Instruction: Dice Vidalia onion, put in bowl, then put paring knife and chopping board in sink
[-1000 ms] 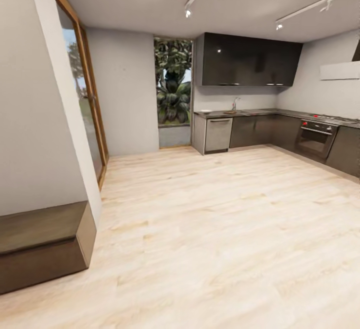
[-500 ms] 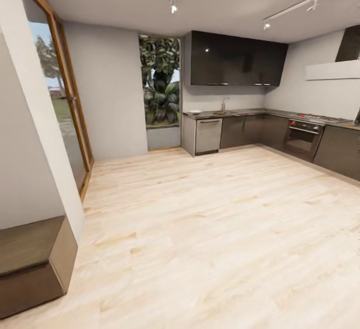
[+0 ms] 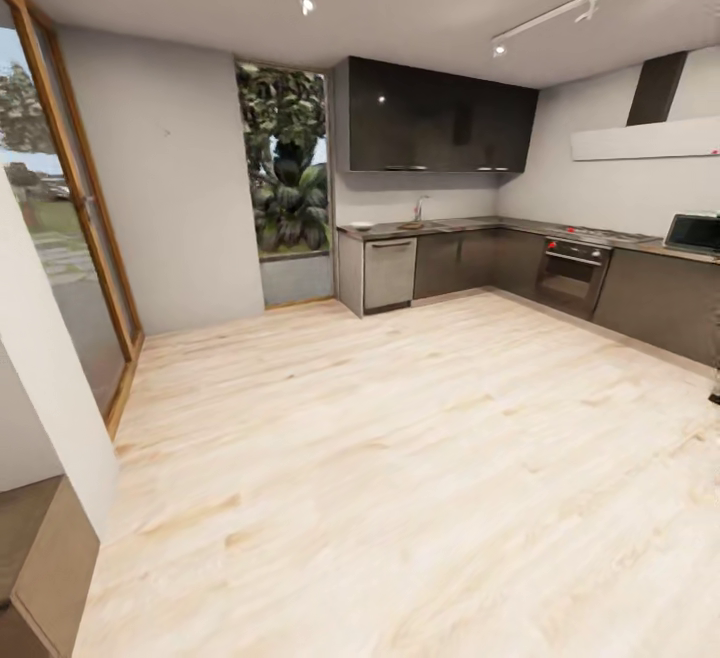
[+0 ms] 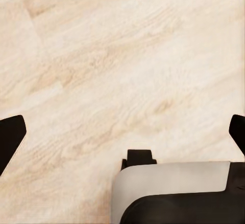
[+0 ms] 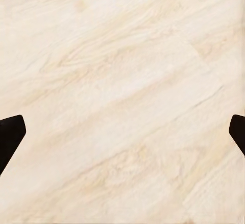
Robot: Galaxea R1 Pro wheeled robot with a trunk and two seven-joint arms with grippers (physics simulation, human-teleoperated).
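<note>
A big glass door (image 3: 60, 238) with a wooden frame is standing at the left of the room. Next to it a plain grey wall (image 3: 180, 178) is running along to a tall window (image 3: 285, 163) with green leafy plants showing behind it. A wide wooden floor (image 3: 400, 458) is stretching from the robot all the way to the far wall.

Right of the window, the kitchen is sitting in the far corner. The grey table (image 3: 470, 225) is running along the back wall above dark cupboards (image 3: 455, 263), and a silver dishwasher (image 3: 389, 274) is sitting under its left end. Something small and pale is lying near the left end of the table, but it is too tiny to tell what it is. The sink (image 3: 418, 222) is set into the table a little way along, and its thin tap is sticking up there. The onion, the board and the knife are too far off to make out. Dark wall cupboards (image 3: 435, 116) are hanging above. Farther right an oven (image 3: 570, 273) with red knobs is sitting in the cupboards, and a microwave (image 3: 693, 233) is standing at the right end.

The left pincer (image 4: 122, 134) is hanging over the wooden floor with its two dark fingertips (image 4: 10, 137) spread wide apart, holding nothing. A white and black part of the robot (image 4: 173, 193) is showing below it. The right pincer (image 5: 122, 132) is also hanging over the floor, its fingertips (image 5: 10, 134) spread wide, holding nothing.
</note>
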